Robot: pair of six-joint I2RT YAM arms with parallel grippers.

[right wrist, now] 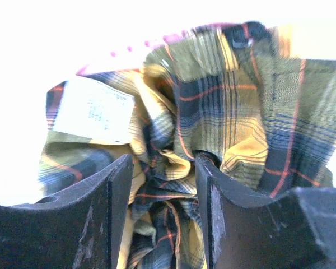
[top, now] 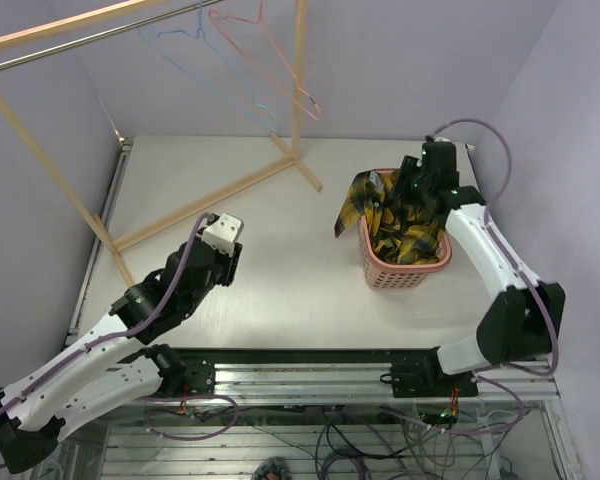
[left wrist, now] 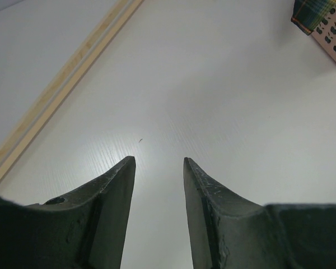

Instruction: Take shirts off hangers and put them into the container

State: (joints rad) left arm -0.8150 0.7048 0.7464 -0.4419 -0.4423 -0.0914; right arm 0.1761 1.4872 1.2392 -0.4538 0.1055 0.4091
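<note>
The plaid shirt (top: 380, 215) sits bunched in the pink basket (top: 405, 281), and one part hangs over its left rim. The right gripper (top: 412, 195) is just above the shirt. The left gripper (top: 226, 264) is over the table (top: 280, 200), well apart from the basket, and a pink hanger (top: 270, 55) and a blue hanger (top: 195, 62) hang from the rail (top: 70, 47).

A white label (right wrist: 89, 110) is showing on the plaid shirt (right wrist: 241, 112), sitting just above and to the left of the right gripper (right wrist: 163, 162). Its faint grey print is coming out too blurred to read.
</note>
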